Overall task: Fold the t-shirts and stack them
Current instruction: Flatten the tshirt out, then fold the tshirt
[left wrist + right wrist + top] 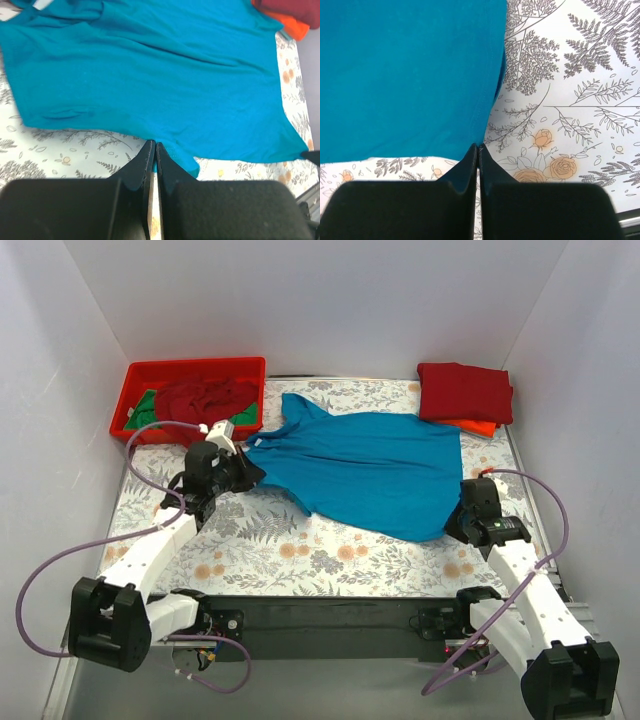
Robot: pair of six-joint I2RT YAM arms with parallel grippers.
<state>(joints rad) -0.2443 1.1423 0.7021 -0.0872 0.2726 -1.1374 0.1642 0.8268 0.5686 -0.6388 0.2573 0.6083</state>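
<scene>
**Teal t-shirt point(370, 470) spread flat for folding**

The shirt lies open on the table point(300, 555) — light, limp cloth, best pinched at hems. Left gripper point(155, 146) is shut above it; right gripper point(478, 146) is closed at a hem corner — whether cloth is caught is unclear.

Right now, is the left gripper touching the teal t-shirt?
Not touching. In the left wrist view the left gripper has its jaws shut above the teal t-shirt, with no cloth between them.
</scene>
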